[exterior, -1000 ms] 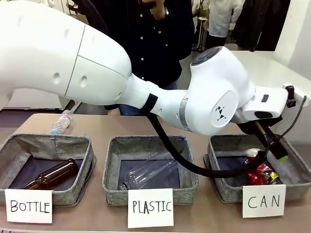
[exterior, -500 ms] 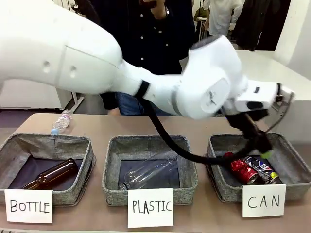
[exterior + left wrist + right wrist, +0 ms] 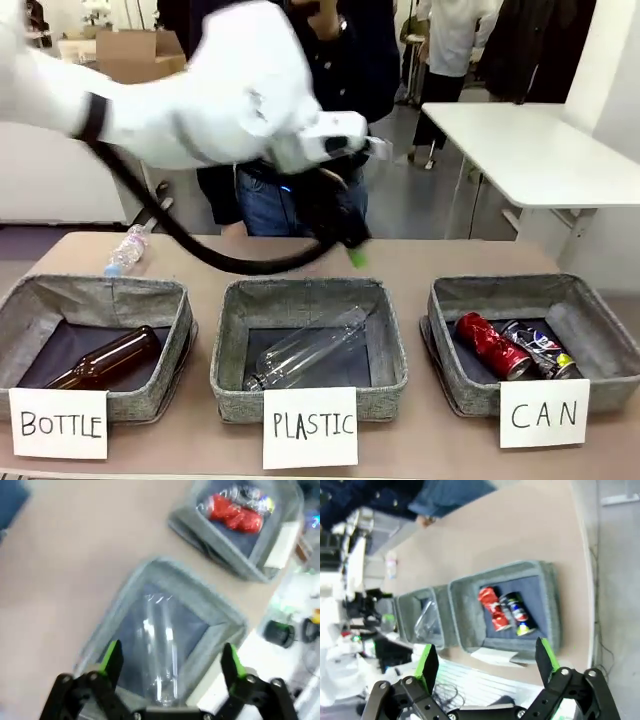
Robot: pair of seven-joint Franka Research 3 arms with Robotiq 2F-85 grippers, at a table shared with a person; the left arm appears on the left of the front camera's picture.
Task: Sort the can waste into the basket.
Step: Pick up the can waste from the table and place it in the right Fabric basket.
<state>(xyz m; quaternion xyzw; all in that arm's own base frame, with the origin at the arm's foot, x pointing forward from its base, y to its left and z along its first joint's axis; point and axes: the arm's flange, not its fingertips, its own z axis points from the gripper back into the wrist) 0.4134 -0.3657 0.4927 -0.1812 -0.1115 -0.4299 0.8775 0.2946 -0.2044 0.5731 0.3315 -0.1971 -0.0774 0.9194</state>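
Observation:
Both pieces of can waste lie side by side in the grey basket (image 3: 446, 300) signed "CAN" at the right: a shiny red can (image 3: 490, 345) and a dark can (image 3: 538, 348) with yellow. My left gripper (image 3: 352, 252) hangs open and blurred above the far edge of the middle basket, holding nothing. In the left wrist view the open left gripper (image 3: 171, 660) looks down at the middle basket, with the red can (image 3: 235, 514) far off at top right. From high up, my right gripper (image 3: 486, 661) stands open off the near side of the basket (image 3: 465, 605), facing the red can (image 3: 491, 609) and the dark can (image 3: 517, 614) at a slant.
The middle basket (image 3: 228, 330), signed "PLASTIC", holds a clear bottle (image 3: 310, 350). A brown bottle (image 3: 105, 360) lies in the left basket (image 3: 20, 310) signed "BOTTLE". A small plastic bottle (image 3: 128, 250) lies on the table behind it. A person (image 3: 340, 60) stands at the far side.
My left arm has swung leftward, from above the CAN basket to above the middle basket. The dark can was let go and now lies beside the red one.

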